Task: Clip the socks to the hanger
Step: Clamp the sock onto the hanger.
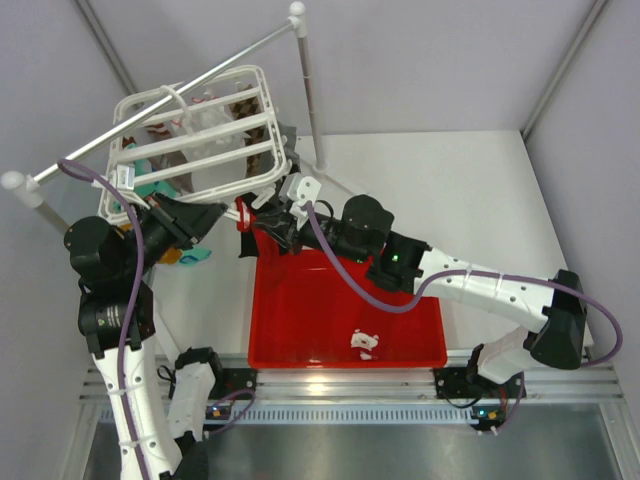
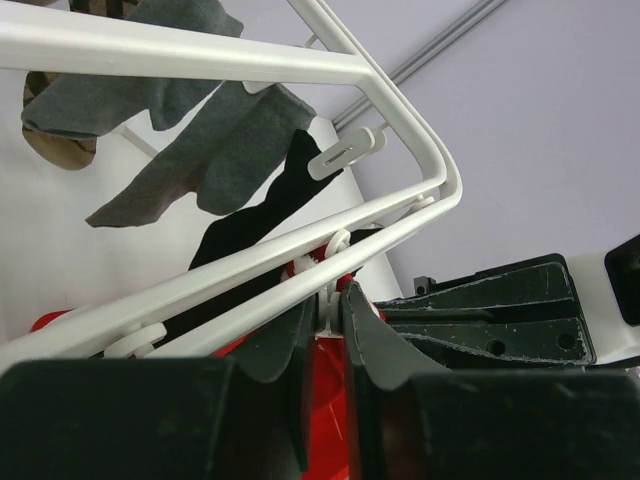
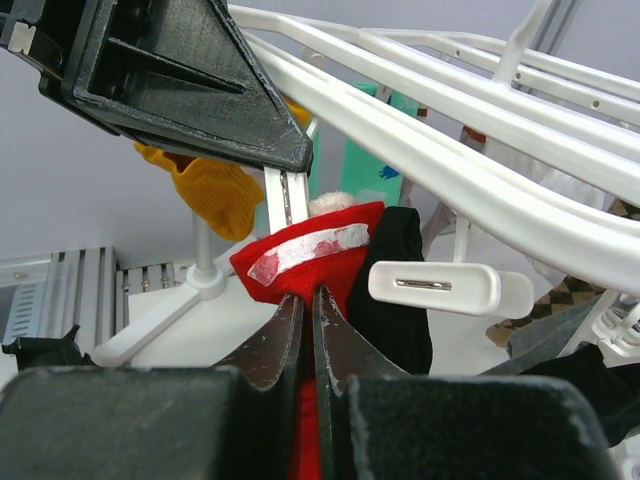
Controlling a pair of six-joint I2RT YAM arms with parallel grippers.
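While the left fingers (image 2: 375, 345) squeeze a clip (image 3: 285, 200) beneath the hanger (image 3: 450, 150), the right fingers (image 3: 270, 340) clench a dark red sock (image 3: 310, 255) just under it, its cuff likely needing a nudge into that clip.

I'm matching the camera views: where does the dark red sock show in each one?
Top external: dark red sock, a small patch under the hanger's near edge.
Left wrist: probably the red strip low at centre.
Right wrist: sock at centre, pinched in the jaws.
Shared landmark: the white hanger frame.
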